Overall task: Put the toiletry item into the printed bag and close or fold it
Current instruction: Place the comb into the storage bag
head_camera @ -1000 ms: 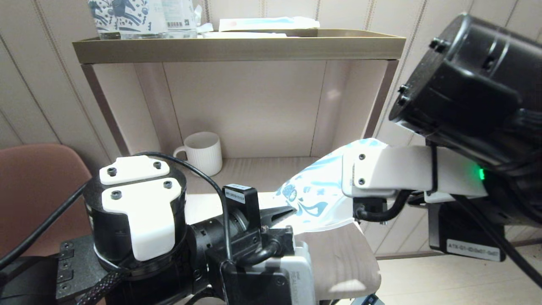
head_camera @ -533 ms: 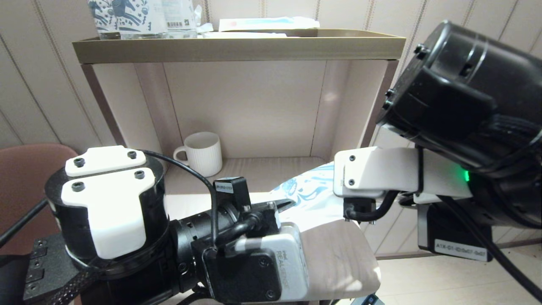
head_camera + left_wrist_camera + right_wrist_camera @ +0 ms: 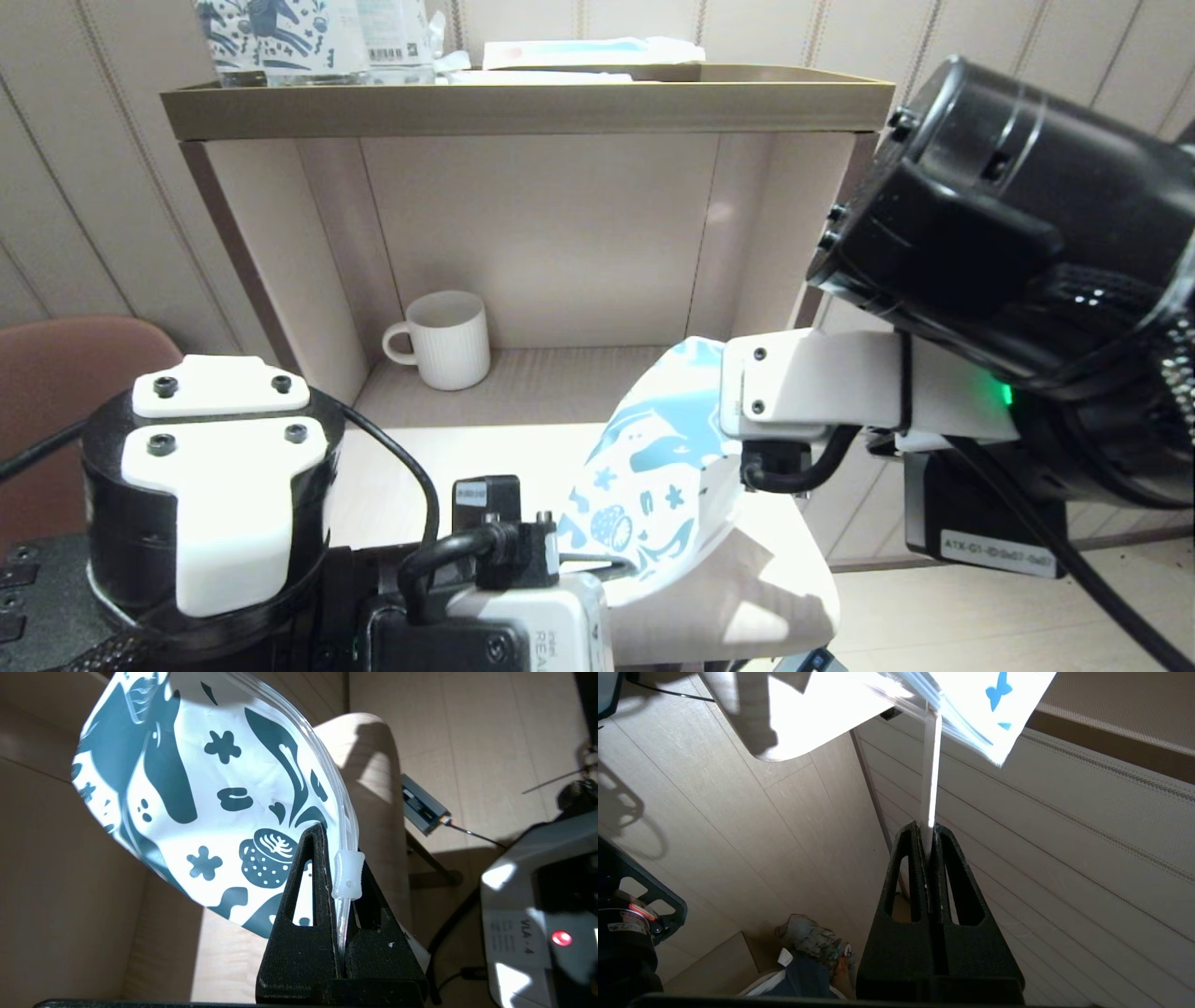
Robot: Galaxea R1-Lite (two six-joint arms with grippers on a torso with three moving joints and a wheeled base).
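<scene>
Camera on my left wrist (image 3: 551, 635): white casing at about six o'clock in the head view, printed "REA", the rest cut off by the frame edge.
Label under my right arm (image 3: 996, 552): white strip on a black block at about four o'clock; it begins "A1X-" and the remainder is too small for me to read.
Barcode label (image 3: 385, 54): on the horse-patterned package (image 3: 280, 37) at eleven o'clock; digits unreadable.
White unit beside my left wrist (image 3: 523, 942): sideways print, possibly "VLA-4", left of a red light.
</scene>
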